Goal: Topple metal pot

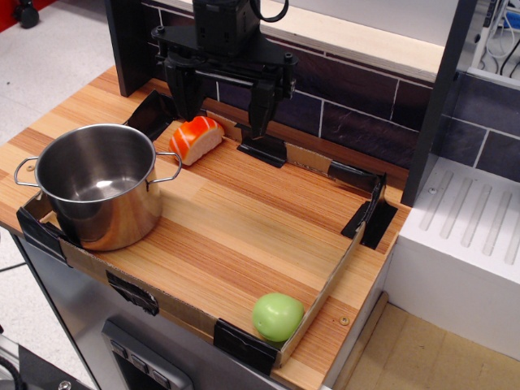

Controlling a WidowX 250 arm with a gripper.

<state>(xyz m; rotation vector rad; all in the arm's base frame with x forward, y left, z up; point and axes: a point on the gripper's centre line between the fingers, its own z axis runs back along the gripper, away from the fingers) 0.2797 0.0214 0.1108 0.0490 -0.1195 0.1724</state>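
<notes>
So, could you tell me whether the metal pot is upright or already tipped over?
Upright: the metal pot stands on its base, rim facing up, its inside bottom visible and empty.

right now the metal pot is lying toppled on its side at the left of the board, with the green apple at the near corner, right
Not quite: the metal pot stands upright, its open mouth facing up, as the observation.image view shows. It is at the left of the board, and the green apple sits at the near corner.

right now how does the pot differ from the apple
The pot is shiny steel with wire handles; the apple is matte green and smooth. The pot is far bigger than the apple. The pot stands upright in the left corner; the apple sits in the near right corner. Both rest on the wooden table.
</notes>
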